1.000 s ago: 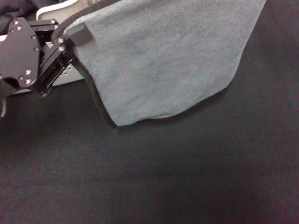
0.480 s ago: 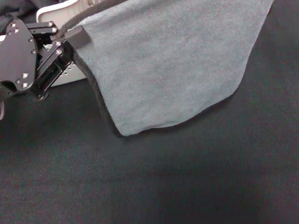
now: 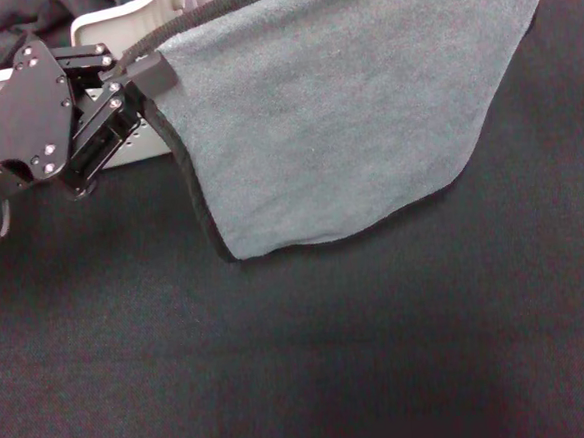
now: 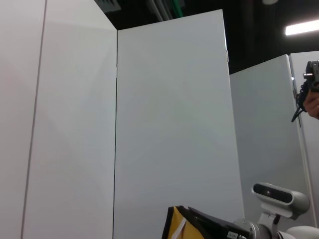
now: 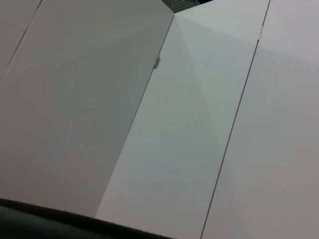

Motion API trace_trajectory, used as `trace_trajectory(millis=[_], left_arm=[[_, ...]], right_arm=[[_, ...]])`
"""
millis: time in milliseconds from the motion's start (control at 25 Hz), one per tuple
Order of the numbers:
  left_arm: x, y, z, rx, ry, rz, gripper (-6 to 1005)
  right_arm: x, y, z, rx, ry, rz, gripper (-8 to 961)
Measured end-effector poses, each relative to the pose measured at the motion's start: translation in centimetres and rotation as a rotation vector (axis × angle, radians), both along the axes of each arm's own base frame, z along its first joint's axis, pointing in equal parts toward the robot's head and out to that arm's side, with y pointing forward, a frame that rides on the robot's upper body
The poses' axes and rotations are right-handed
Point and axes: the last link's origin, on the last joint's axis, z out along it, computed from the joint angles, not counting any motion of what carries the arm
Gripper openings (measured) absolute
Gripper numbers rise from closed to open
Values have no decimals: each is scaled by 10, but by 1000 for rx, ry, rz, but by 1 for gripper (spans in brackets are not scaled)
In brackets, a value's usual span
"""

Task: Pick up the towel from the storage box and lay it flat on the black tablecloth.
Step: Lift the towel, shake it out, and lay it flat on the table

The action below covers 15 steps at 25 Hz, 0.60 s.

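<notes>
Head view, left gripper [image 3: 147,77] pinching the towel [image 3: 334,106] corner, cloth held up above the black tablecloth [image 3: 302,359], hiding part of the storage box [image 3: 122,15], right gripper out of sight.

white partition panels [image 4: 169,124] | yellow-black object [image 4: 175,226] | ceiling light [image 4: 301,27]
</notes>
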Motion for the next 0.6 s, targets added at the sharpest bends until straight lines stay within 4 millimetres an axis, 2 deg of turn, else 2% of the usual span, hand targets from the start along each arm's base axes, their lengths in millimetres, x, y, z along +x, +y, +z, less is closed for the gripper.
trace_trajectory(millis=[400,600], left_arm=[[3,5,0,-103,16,15,28],[3,2,15,-168,36,-11,20]], right_arm=[[9,-1,-11,-71,32,-28,11],[15,-6,-25,-223,41,-61,11]])
